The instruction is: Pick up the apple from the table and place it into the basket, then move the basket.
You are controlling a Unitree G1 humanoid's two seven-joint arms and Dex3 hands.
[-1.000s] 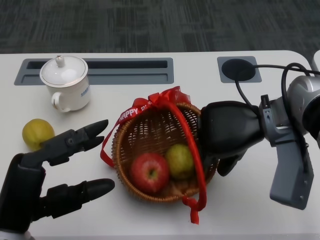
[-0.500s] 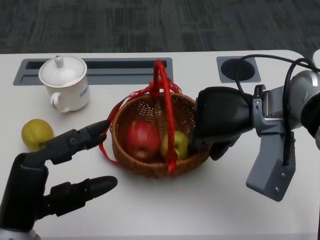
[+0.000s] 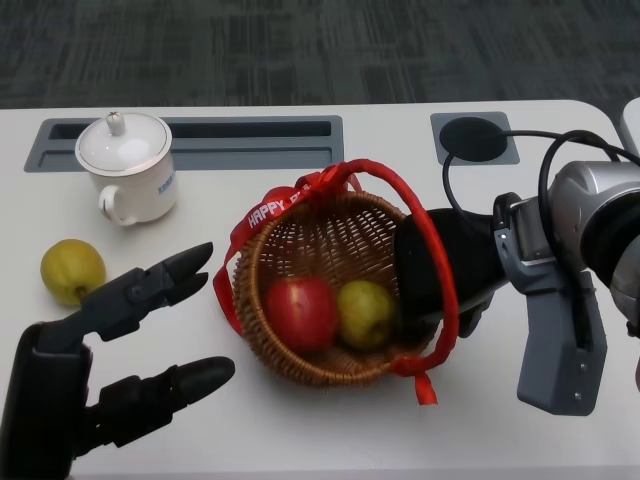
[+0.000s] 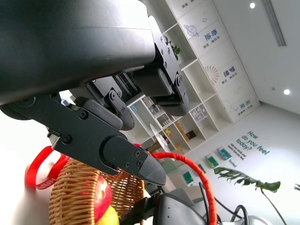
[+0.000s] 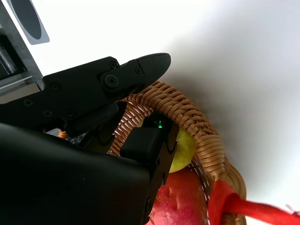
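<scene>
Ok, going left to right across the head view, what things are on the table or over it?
Yellow fruit → white lidded cup → left hand → red apple → green apple, both in the wicker basket → right hand gripping the basket's rim.

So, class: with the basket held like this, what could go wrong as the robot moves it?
1. The round wicker basket tilts while the right hand grips only its rim; the red apple and green apple could roll out.
2. The loose red ribbon handle might snag the fingers.
</scene>
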